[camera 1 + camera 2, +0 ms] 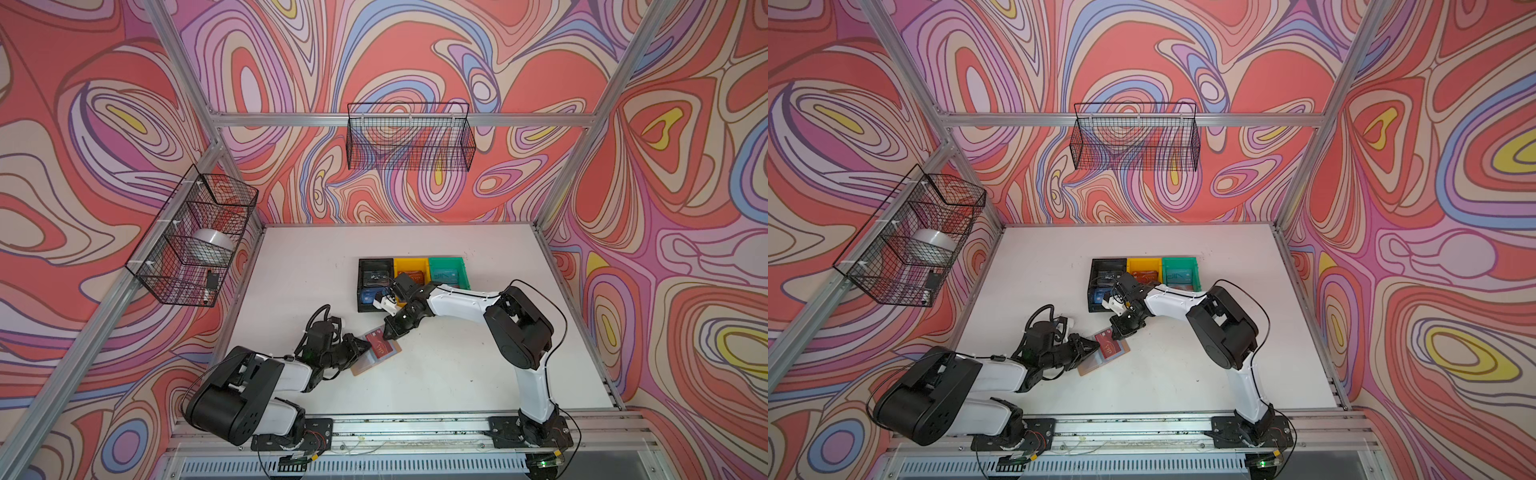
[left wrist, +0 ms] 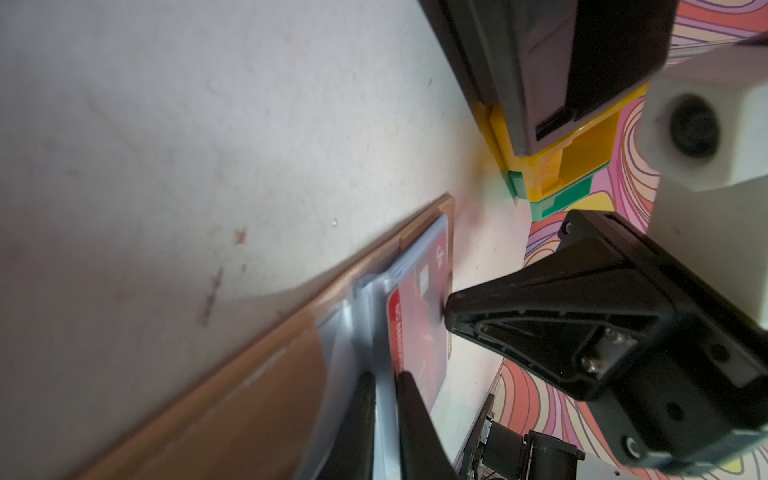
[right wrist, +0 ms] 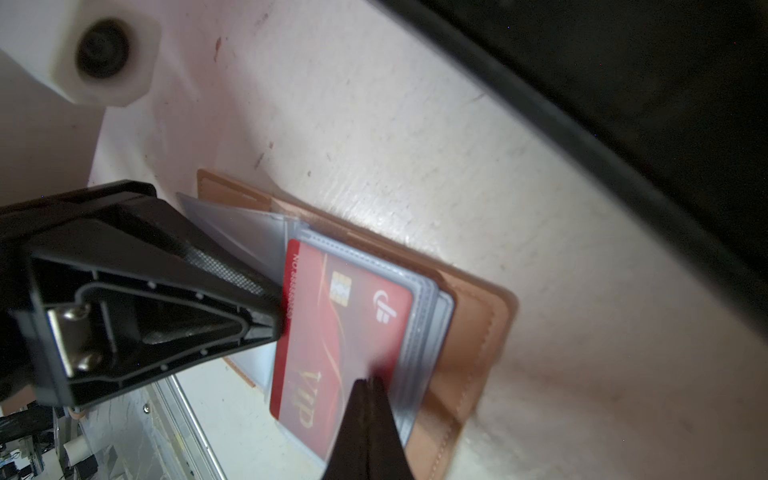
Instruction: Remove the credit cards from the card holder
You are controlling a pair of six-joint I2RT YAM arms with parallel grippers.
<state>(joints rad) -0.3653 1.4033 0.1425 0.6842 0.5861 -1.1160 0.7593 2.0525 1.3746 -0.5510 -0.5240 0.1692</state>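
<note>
The card holder looks like tan matt leather with stitched edges; its sleeve pages are clear, slightly cloudy, glossy plastic. The red VIP card is glossy plastic with a metallic chip. The table is white, matt, scuffed and stained. The left gripper is matt black moulded plastic with a cross-hatched pad and bright metal screws. The yellow bin is smooth plastic.
</note>
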